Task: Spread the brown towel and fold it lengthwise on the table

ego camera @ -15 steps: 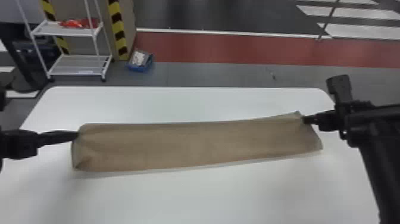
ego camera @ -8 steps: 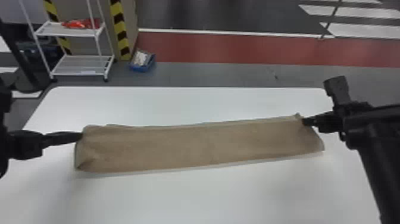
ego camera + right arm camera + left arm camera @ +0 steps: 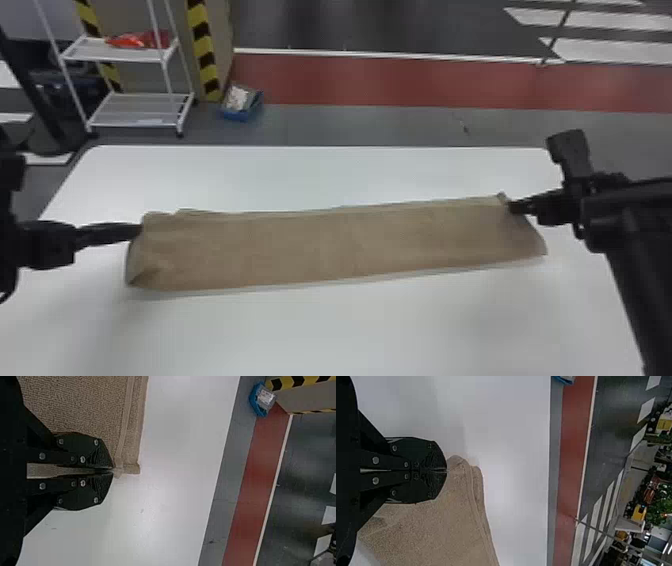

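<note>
Brown towel (image 3: pixel 340 245) lies on white desk (image 3: pixel 350 332) as a long, narrow band across ctr of frame, mid-L to mid-R, R end a bit higher than L. It's doubled lengthwise, w/ a thin sliver of another layer or edge along its lower side & at L end. Top edge is uneven nr upper L, w/ a small raised bit; a little corner nub pokes up at its upper R. Some soft creasing at L end, esp. lower L corner.

L hand (image 3: pixel 139 231) comes in fr L edge of frame, tips at upper part of towel's L end. In L wrist view, L hand (image 3: pixel 447 470) has its fingers together, pinching towel's edge right at the tips.

R hand (image 3: pixel 512 206) comes in fr R edge, tips on towel's upper R corner. R wrist view: R hand (image 3: pixel 113 471) slightly open, tips at that corner; hem runs right by the tips, narrow gap btwn fingers farther back.

Bkgd: white shelf rack (image 3: pixel 140 111) upper L w/ red item (image 3: pixel 141 40) on its top visible shelf; yellow/blk striped post (image 3: pixel 202 42) just beside it; blue bin (image 3: pixel 239 116) on floor nr post's foot, whitish stuff inside. Red floor strip (image 3: pixel 400 82) runs across upper ctr to upper R; white floor stripes (image 3: pixel 600 50) in upper R corner.
</note>
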`<state>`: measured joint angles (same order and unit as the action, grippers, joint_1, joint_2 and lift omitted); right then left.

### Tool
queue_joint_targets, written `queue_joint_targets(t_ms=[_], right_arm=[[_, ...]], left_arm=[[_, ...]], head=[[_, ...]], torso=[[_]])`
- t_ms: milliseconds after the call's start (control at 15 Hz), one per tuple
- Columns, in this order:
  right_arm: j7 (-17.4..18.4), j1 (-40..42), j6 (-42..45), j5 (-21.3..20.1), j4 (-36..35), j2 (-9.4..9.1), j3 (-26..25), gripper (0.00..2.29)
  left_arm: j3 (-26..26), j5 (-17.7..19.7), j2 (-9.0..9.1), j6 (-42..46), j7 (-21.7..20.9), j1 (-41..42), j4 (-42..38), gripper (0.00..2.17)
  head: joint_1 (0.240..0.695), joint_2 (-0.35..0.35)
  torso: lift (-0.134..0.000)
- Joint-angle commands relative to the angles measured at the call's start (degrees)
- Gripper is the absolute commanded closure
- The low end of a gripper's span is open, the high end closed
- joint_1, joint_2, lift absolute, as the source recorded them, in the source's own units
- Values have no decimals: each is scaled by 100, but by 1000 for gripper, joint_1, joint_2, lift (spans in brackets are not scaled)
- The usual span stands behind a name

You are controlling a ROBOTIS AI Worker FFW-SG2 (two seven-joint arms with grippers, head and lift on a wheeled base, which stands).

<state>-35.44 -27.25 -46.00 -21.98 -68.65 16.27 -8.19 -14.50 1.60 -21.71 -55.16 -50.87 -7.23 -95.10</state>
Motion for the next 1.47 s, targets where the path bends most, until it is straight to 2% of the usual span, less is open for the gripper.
queue_joint_targets(t_ms=[0,333,467,667,1000,1400], right_arm=[[-7,62,-107,0,-114,8,28,917],[-51,124,-230,0,-254,17,11,937],[-60,124,-282,-17,-272,25,19,1153],[-77,176,-300,-8,-289,17,-16,1305],[-104,317,-159,370,-764,8,-288,1305],[-104,282,-159,238,-755,17,-262,1305]], left_arm=[[9,-1,0,0,-1,3,-9,1511],[17,-1,-9,0,-10,3,-9,1511],[17,7,0,0,-28,11,-17,1511],[17,7,0,0,-37,20,-9,1511],[-97,25,-18,-18,-72,29,-53,1511],[-106,-36,-53,0,-10,-129,88,1511]], head=[[695,-71],[695,-76],[695,-75],[695,-75],[695,-74],[695,-63]], torso=[[-124],[-124],[-124],[-124],[-124],[-124]])
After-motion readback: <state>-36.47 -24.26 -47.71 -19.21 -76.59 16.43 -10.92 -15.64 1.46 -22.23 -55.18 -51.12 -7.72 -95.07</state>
